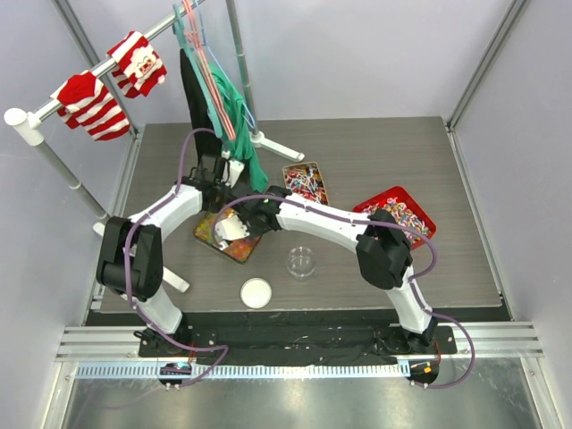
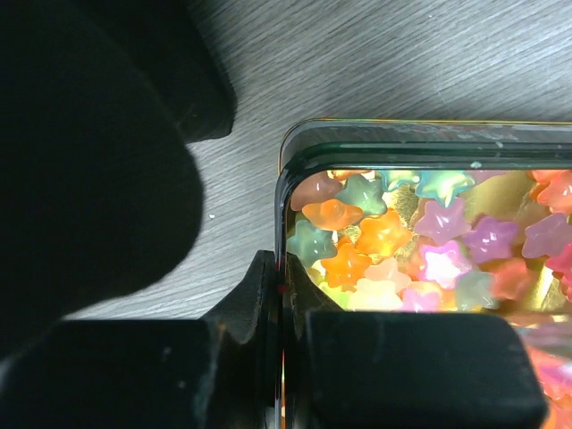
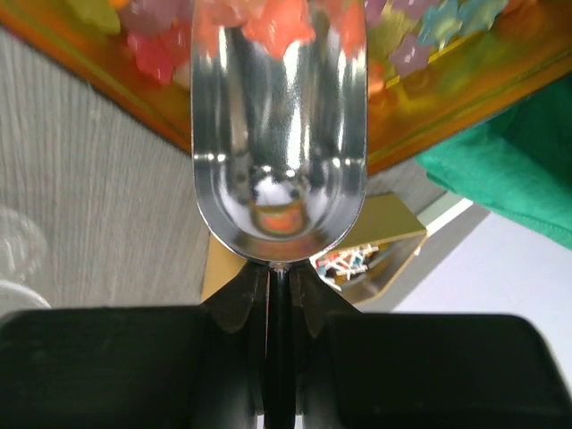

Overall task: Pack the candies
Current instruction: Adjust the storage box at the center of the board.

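Note:
Star-shaped candies (image 2: 384, 241) in orange, pink, green and yellow fill a shallow golden tray (image 1: 234, 249) left of the table's middle. My left gripper (image 2: 284, 268) is shut on that tray's thin side wall (image 2: 284, 179) near a corner; in the top view it (image 1: 214, 207) sits at the tray's far edge. My right gripper (image 3: 279, 273) is shut on the handle of a silver scoop (image 3: 279, 134). The scoop's bowl looks nearly empty, and its tip lies among the candies (image 3: 161, 49) in the tray. In the top view the right gripper (image 1: 234, 231) is over the tray.
A gold tray of lollipops and a red tray of mixed candies (image 1: 398, 210) lie further back and right. A clear round container (image 1: 302, 262) and a white lid (image 1: 256, 292) sit near the front. A rack with green cloth (image 1: 234, 116) stands behind.

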`<action>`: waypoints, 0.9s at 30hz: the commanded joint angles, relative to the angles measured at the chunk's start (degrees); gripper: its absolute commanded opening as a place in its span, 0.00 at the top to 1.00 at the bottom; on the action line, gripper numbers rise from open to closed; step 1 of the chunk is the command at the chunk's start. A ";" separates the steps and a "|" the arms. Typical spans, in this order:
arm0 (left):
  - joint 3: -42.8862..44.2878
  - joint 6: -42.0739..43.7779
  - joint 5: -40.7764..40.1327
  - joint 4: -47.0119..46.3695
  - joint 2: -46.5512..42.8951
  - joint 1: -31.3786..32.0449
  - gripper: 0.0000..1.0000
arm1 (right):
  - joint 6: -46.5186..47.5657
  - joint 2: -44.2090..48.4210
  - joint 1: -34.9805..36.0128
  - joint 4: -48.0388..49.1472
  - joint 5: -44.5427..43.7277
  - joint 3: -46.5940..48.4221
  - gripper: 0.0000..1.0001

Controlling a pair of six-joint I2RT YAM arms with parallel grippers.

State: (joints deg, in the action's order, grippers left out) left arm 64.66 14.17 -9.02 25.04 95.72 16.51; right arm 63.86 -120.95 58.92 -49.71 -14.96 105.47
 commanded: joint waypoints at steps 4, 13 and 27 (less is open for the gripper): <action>1.43 -1.17 1.28 -5.97 -5.02 0.98 1.00 | -7.32 -5.00 0.50 2.60 6.88 3.60 0.99; 2.40 -2.92 -1.97 -4.03 -3.97 1.33 1.00 | -16.12 -7.81 2.08 7.87 3.89 5.62 0.99; 1.61 -3.45 -2.85 -3.86 -3.44 1.24 1.00 | -31.24 -8.35 3.22 15.08 6.61 7.30 0.99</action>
State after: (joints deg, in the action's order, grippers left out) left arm 64.66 12.43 -11.86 24.75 94.70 17.10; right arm 39.75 -129.93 61.73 -41.12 -10.81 110.04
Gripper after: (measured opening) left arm 0.030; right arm 0.155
